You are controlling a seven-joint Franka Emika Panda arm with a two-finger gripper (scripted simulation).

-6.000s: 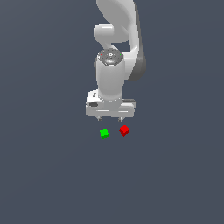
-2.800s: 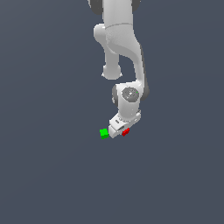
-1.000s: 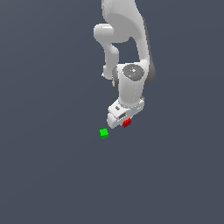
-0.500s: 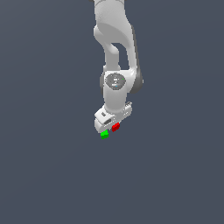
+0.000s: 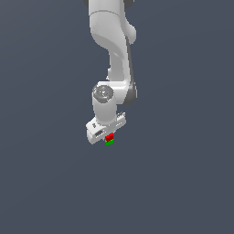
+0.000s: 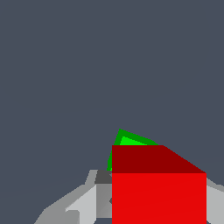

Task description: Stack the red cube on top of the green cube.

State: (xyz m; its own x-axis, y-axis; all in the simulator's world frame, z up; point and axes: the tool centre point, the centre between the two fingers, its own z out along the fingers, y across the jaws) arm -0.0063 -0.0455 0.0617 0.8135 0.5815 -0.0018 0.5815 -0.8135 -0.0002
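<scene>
The red cube (image 5: 109, 137) is held in my white gripper (image 5: 109, 138), directly above the green cube (image 5: 109, 142), which rests on the grey floor. In the exterior view the red cube looks to sit right on top of the green one; whether they touch I cannot tell. In the wrist view the red cube (image 6: 158, 188) fills the space between my fingers (image 6: 83, 203), and a corner of the green cube (image 6: 127, 140) shows just behind it. My gripper is shut on the red cube.
The floor (image 5: 183, 183) is a plain dark grey surface all around. My white arm (image 5: 112, 50) rises above the cubes.
My gripper has carried the red cube toward the exterior view's left, from beside the green cube to directly over it, and lowered it close onto it.
</scene>
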